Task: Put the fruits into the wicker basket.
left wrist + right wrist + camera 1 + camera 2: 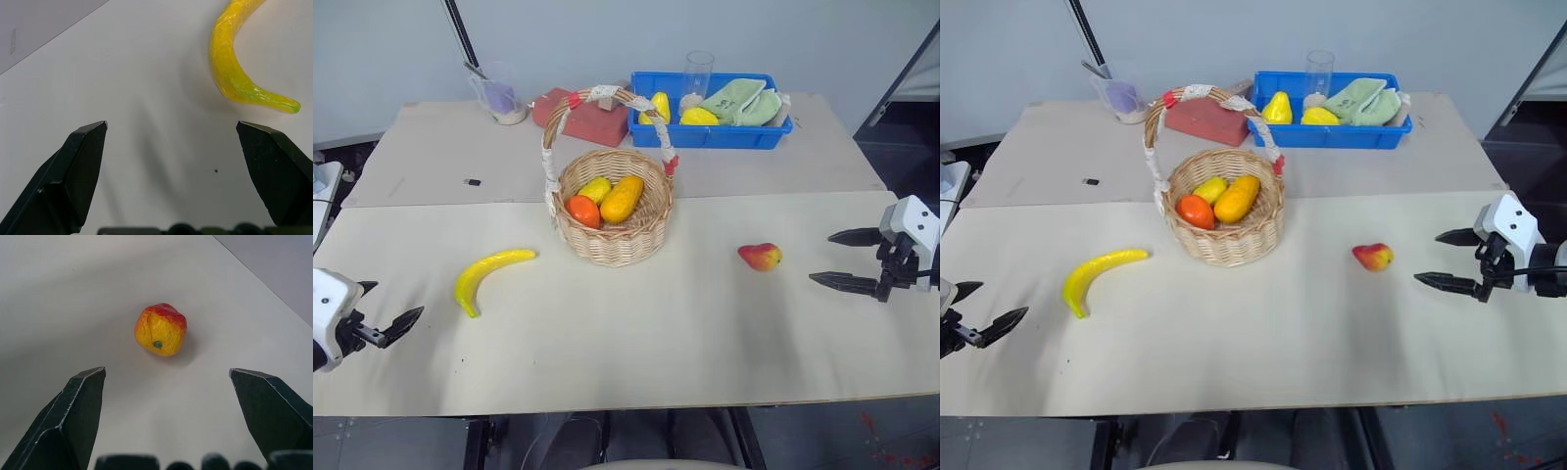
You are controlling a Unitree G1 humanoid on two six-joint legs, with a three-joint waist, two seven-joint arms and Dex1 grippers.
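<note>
Yellow banana [489,277] lies left of the upright wicker basket [611,240], red-and-yellow pear-shaped fruit [760,257] to its right

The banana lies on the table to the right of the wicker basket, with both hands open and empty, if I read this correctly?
Not quite: the left eye view shows the banana to the left of the wicker basket. The left hand and right hand are indeed open and empty.

A pale beige table [705,333] spreads across the view, with a seam between its near and far boards. Behind it rises a plain light grey wall [391,49]. A black pole [462,32] leans against it on the left. Dark floor [901,147] shows on the right. The light is soft and even, the shadows faint.
</note>
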